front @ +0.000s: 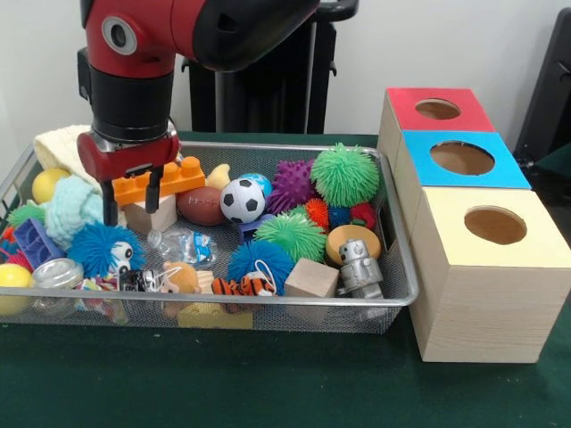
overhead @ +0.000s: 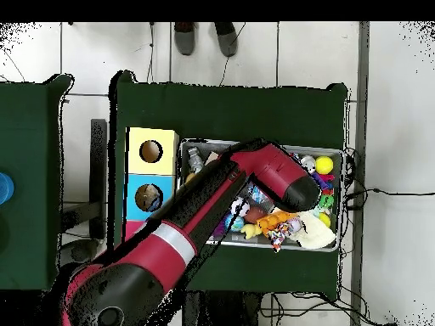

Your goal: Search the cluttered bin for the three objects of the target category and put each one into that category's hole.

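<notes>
Open gripper at orange brick (front: pixel 159 181) in wire bin (front: pixel 393 294).

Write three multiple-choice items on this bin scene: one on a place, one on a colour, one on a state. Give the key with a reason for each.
1. Where does the gripper hang?
A. over the bin's end away from the boxes
B. over the yellow-topped box
C. over bare tablecloth in front of the bin

2. What colour is the top of the middle box?
A. red
B. blue
C. green

3. What is the state of the orange toy brick?
A. lying flat on the tablecloth
B. resting in the bin, not gripped
C. sitting in a box's hole

Key:
1 A, the fingers come down over the wire bin at the end farthest from the three boxes.
2 B, it sits between the red-topped box and the yellow-topped box.
3 B, the dark fingers are open and the brick rests among the other toys.
</notes>
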Robot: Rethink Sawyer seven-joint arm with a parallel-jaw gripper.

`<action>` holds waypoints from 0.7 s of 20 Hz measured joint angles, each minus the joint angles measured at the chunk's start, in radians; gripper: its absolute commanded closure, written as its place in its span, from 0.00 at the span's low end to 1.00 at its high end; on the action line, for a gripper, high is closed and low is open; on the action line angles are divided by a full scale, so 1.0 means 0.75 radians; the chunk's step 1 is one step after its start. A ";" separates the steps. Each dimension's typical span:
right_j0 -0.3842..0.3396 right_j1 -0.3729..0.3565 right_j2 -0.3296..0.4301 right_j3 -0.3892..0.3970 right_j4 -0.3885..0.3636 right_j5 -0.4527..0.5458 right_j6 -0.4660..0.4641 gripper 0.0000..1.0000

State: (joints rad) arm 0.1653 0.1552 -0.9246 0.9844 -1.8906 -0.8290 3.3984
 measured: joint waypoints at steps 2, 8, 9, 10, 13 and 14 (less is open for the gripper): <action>0.000 0.000 0.004 0.000 0.000 0.006 -0.007 0.00; 0.002 0.002 0.019 0.000 -0.006 0.030 -0.095 0.00; 0.002 0.002 0.019 0.000 -0.009 0.031 -0.110 0.00; 0.004 0.003 0.019 0.000 -0.015 0.033 -0.131 0.00; 0.013 0.010 0.019 -0.001 -0.042 0.033 -0.183 0.00; 0.016 0.013 0.019 -0.001 -0.051 0.033 -0.194 0.00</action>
State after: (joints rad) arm 0.1776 0.1648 -0.9103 0.9840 -1.9291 -0.8041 3.2527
